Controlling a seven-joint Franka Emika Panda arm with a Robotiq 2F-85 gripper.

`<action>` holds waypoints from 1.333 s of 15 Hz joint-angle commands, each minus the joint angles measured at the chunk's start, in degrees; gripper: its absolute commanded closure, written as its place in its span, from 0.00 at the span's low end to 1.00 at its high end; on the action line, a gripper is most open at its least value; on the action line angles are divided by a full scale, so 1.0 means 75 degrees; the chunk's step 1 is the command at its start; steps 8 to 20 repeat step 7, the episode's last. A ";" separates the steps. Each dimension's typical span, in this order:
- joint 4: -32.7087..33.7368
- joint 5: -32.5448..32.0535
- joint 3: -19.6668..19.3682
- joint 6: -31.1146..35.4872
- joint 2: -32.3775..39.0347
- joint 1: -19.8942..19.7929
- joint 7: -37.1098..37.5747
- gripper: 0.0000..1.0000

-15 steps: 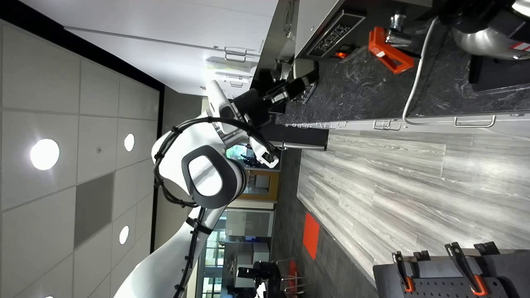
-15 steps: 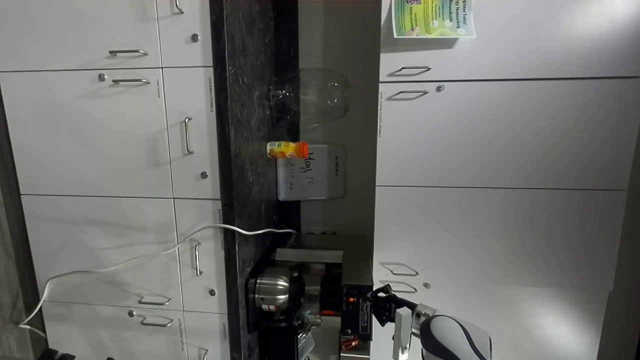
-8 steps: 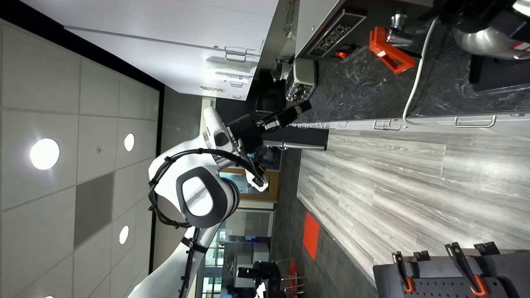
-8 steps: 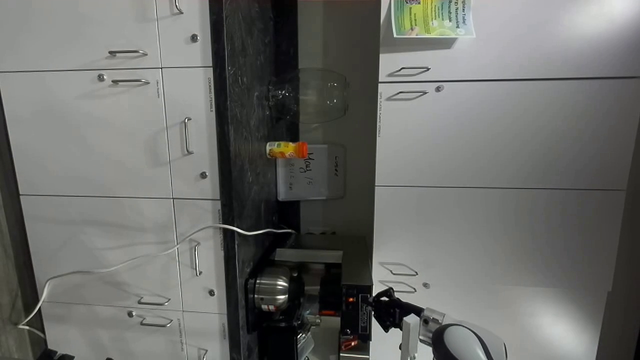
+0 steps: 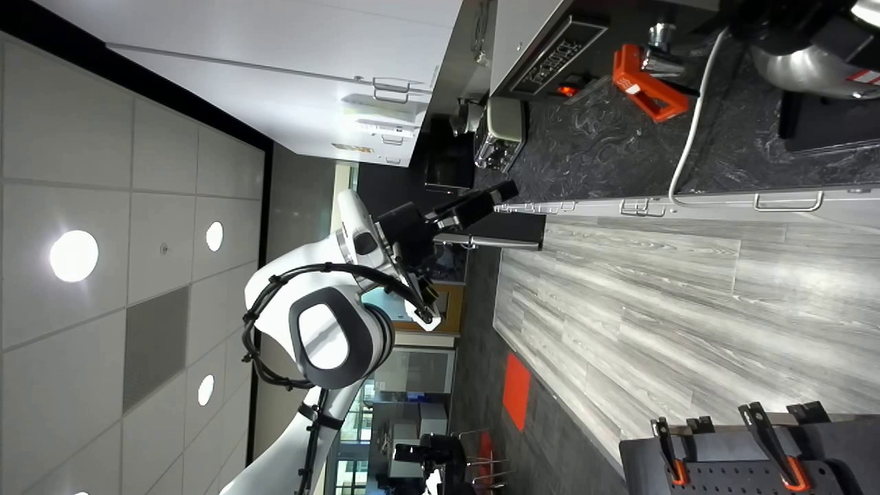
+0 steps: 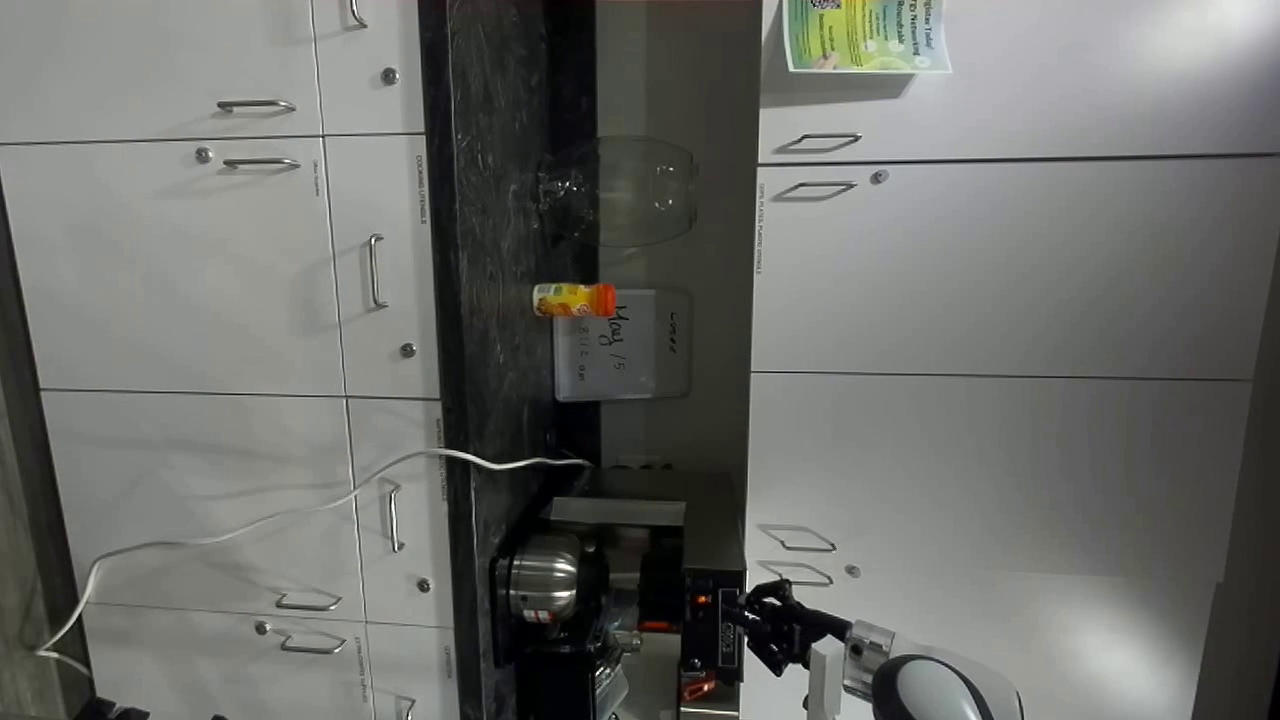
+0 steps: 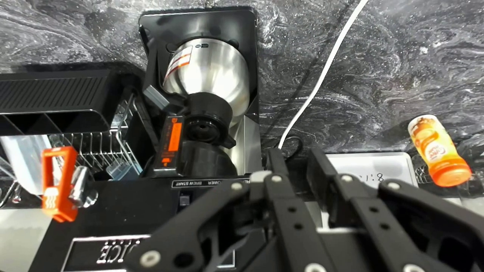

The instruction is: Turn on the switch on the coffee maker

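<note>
Nearest in the wrist view, we see the gripper (image 7: 297,155), its fingers (image 7: 279,166) apart; behind it, the coffee maker (image 7: 132,211) with a switch (image 7: 184,200) stands on dark marbled counter (image 7: 378,75). Farther, we find grey floor (image 5: 619,295) and lit ceiling (image 5: 158,227).

Tool (image 5: 507,192) apart from the coffee maker (image 5: 572,51) and its bright orange-red light (image 5: 567,91)

In the wrist view the black gripper (image 7: 296,162) aims toward eleven o'clock, its fingers (image 7: 279,166) parted (a narrow gap runs between them). In an exterior view the white arm (image 5: 326,344) slants up from seven o'clock, bends, and holds the gripper toward two.
</note>
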 commanded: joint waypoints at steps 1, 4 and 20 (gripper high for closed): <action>0.0015 0.0033 0.0025 -0.0013 0.0008 -0.0030 -0.0029 0.69; 0.0015 0.0033 0.0024 -0.0013 0.0014 -0.0030 -0.0029 0.59; 0.0015 0.0033 0.0024 -0.0013 0.0014 -0.0030 -0.0029 0.59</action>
